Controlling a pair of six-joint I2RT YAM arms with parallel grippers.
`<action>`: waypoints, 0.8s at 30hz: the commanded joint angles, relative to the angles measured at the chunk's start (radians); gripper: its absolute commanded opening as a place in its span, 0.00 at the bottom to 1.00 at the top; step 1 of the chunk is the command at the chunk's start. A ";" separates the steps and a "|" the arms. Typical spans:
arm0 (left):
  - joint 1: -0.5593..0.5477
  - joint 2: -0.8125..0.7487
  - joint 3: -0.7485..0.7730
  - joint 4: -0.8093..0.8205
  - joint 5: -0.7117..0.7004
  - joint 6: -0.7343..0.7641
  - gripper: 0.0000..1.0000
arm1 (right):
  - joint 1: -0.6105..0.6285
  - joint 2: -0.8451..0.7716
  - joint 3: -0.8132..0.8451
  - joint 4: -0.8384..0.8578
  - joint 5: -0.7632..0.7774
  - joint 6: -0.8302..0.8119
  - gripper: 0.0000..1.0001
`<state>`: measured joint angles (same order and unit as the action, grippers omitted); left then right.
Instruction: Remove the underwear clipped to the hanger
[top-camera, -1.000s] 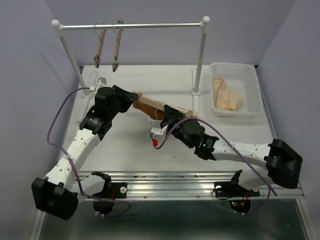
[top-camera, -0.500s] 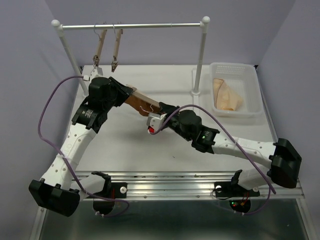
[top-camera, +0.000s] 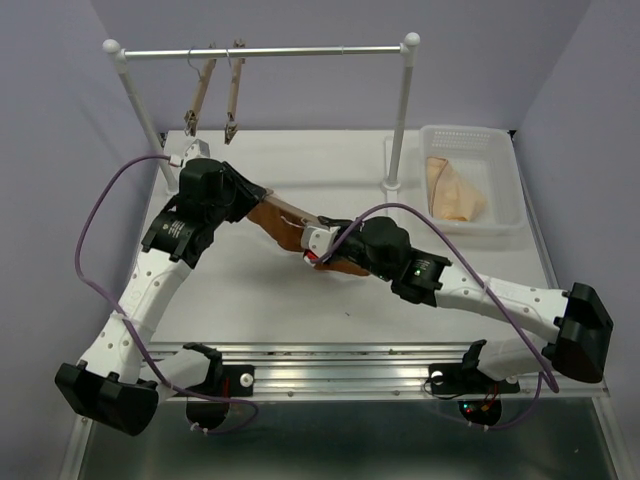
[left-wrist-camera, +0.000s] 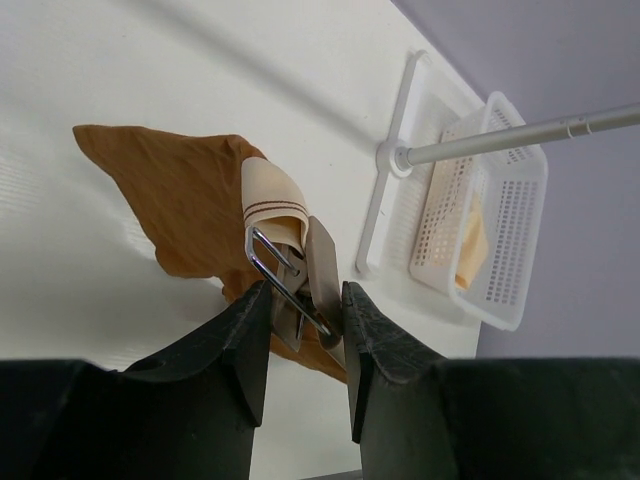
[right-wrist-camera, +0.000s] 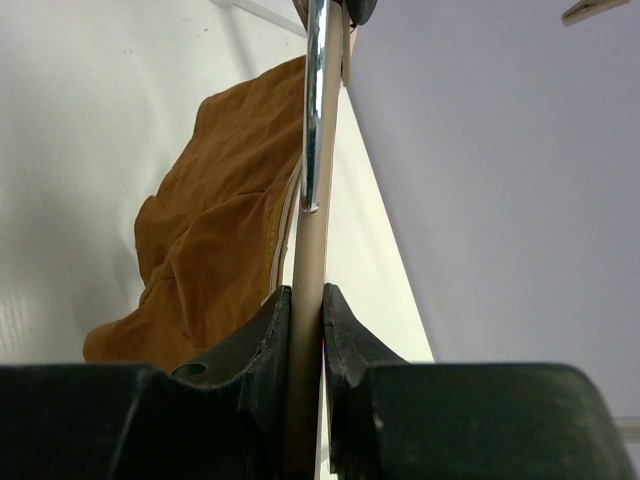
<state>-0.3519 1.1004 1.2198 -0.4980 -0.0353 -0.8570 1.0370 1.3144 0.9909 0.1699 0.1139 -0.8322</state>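
Observation:
The rust-brown underwear (top-camera: 278, 228) hangs from the light-wood hanger (top-camera: 295, 213), held above the table's middle. In the left wrist view my left gripper (left-wrist-camera: 305, 310) is shut on the hanger's metal clip (left-wrist-camera: 320, 270). The clip pinches the pale striped waistband (left-wrist-camera: 272, 200), and the underwear (left-wrist-camera: 170, 200) spreads below it. In the right wrist view my right gripper (right-wrist-camera: 305, 310) is shut on the hanger's wooden bar (right-wrist-camera: 308, 250), below the metal hook wire (right-wrist-camera: 315, 100). The underwear (right-wrist-camera: 220, 230) hangs to its left. From above, the left gripper (top-camera: 255, 205) and right gripper (top-camera: 325, 245) hold opposite ends.
A white rail rack (top-camera: 265, 51) stands at the back with two more wooden hangers (top-camera: 195, 100) (top-camera: 235, 92). Its right post foot (top-camera: 392, 183) stands on the table. A white basket (top-camera: 505, 175) at the right holds a pale beige cloth (top-camera: 455, 190).
Both grippers have lifted the hanger and underwear a little and turned. The left gripper went up, the right gripper followed, and the hanger now slopes down toward the right gripper.

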 joint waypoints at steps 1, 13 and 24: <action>-0.010 -0.042 -0.034 0.156 0.031 0.009 0.00 | 0.024 -0.027 -0.026 0.080 -0.112 -0.008 0.01; -0.009 -0.016 -0.043 0.223 0.103 0.027 0.98 | 0.024 0.045 0.052 0.166 0.107 0.189 0.01; -0.010 -0.066 -0.025 0.243 0.029 0.042 0.99 | -0.032 0.107 0.168 0.125 0.334 0.364 0.01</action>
<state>-0.3584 1.0870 1.1687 -0.3046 0.0330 -0.8417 1.0504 1.4040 1.0504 0.2485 0.3305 -0.5823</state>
